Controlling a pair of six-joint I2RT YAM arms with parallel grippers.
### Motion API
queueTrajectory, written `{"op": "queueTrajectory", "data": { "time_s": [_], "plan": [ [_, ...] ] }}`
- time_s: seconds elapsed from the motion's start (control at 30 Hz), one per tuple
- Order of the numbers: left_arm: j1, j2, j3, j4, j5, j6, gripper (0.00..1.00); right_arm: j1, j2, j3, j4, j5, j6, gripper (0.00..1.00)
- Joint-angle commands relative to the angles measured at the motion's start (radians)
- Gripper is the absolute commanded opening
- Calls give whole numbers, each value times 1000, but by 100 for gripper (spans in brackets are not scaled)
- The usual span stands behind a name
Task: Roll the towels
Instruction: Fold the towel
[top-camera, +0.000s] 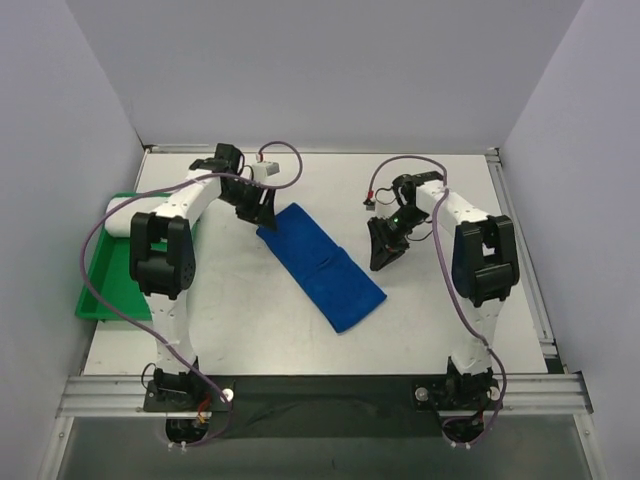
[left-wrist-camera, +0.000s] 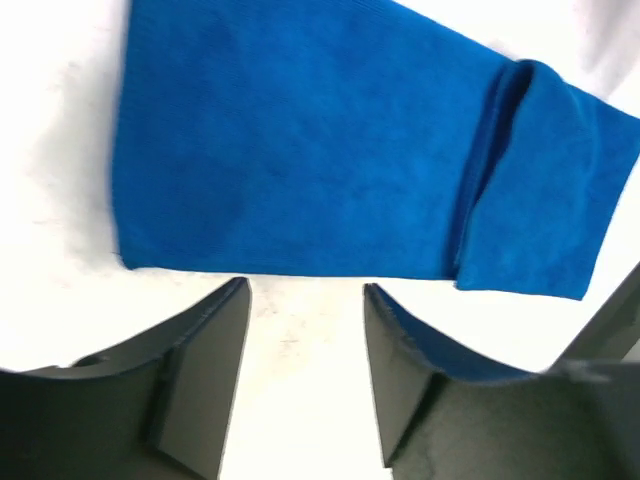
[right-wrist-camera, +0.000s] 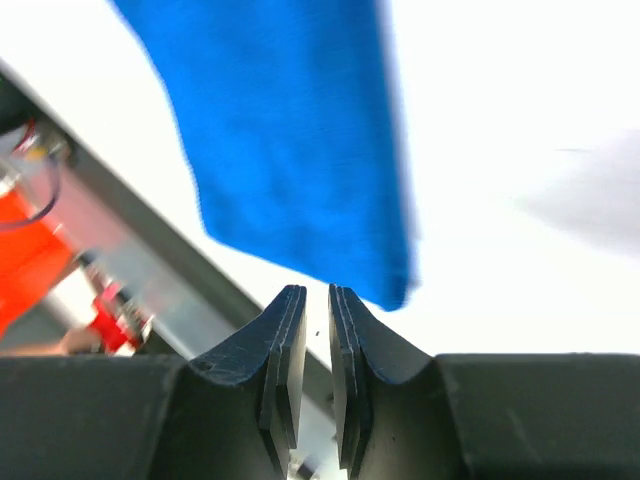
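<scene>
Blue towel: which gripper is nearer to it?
Left. The left gripper sits at the blue towel's far end, right at its edge; the right gripper stands off its right side, a small gap between.

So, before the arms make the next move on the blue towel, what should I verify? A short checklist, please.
1. Blue towel lying fully flat: not ok, its near part is folded over.
2. Left gripper open at the towel's far end, nothing between the fingers: ok.
3. Left gripper free of the cloth: cannot tell, blue shows along one finger.
4. Right gripper empty: ok, jaws barely apart.
5. White towel out of the way in the green tray: ok.
</scene>
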Motion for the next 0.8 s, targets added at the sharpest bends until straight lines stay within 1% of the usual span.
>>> {"op": "queueTrajectory", "data": {
  "time_s": [0.0, 0.07, 0.1, 0.2, 0.3, 0.37, 0.53, 0.63, 0.67, 0.7, 0.77],
  "plan": [
    [-28, -68, -101, 34, 32, -22, 58, -3, 27, 2, -12, 127, 20, 17],
    [-35, -59, -130, 53, 41, -39, 56, -5, 44, -15, -3, 147, 23, 17],
    [-46, -56, -152, 69, 53, -53, 54, -3, 58, -33, -2, 147, 20, 17],
    [-74, -32, -164, 103, 56, -65, 51, 7, 74, -84, 4, 144, 6, 16],
    [-90, 13, -141, 125, 37, -79, 50, 23, 87, -112, 11, 124, 6, 13],
    [-94, 62, -102, 128, 27, -86, 47, 32, 95, -130, 18, 108, 9, 11],
    [-89, 172, 7, 133, -11, -83, 45, 87, 115, -147, 38, 51, 41, 10],
    [-89, 249, 105, 128, -30, -74, 44, 115, 118, -143, 43, -10, 58, 12],
    [-89, 267, 135, 125, -31, -71, 43, 122, 114, -147, 38, -84, 58, 17],
    [-86, 286, 194, 120, -30, -71, 43, 135, 91, -153, 37, -116, 58, 19],
    [-84, 320, 251, 107, -5, -70, 46, 158, 55, -167, 35, -171, 57, 26]
  ]
}}
